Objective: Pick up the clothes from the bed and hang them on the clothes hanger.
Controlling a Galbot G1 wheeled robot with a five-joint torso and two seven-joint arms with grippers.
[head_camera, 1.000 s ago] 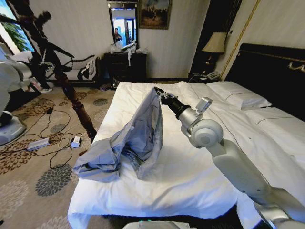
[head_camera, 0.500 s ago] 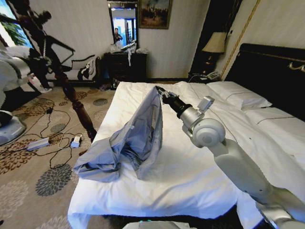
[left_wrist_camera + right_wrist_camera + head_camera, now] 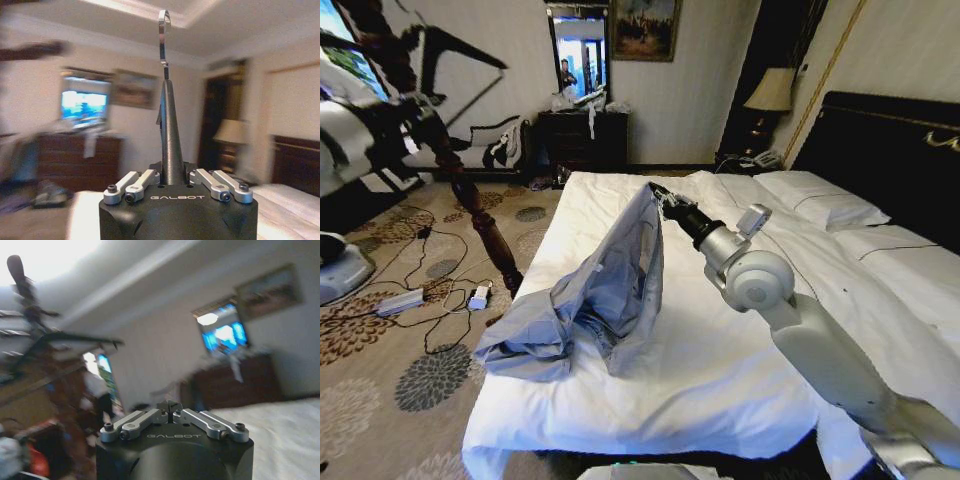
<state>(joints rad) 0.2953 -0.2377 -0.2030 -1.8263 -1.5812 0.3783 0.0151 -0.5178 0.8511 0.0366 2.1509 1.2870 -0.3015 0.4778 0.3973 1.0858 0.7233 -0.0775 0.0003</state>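
Note:
The clothes (image 3: pixel 610 290), a light grey-blue shirt, rise in a tent shape from the white bed (image 3: pixel 720 380). My right gripper (image 3: pixel 656 192) is shut on the shirt's peak and holds it up, while the lower folds pile near the bed's left edge. In the right wrist view the right gripper (image 3: pixel 170 410) has its fingers together, and the cloth is hidden there. At the far left, my left gripper (image 3: pixel 415 110) holds the dark clothes hanger (image 3: pixel 460 52) raised high. In the left wrist view the left gripper (image 3: pixel 171 175) is shut on the hanger (image 3: pixel 171 130), with its silver hook (image 3: pixel 163 35) pointing up.
A carved wooden post (image 3: pixel 470 210) stands on the carpet left of the bed, with cables (image 3: pixel 420 290) on the floor around it. White pillows (image 3: pixel 820 195) and a black headboard (image 3: pixel 890 150) are at the right. A dark dresser (image 3: pixel 585 135) stands against the back wall.
My left arm has swung the hanger upward, so it now sits higher and more tilted. The right arm and the lifted shirt have hardly moved.

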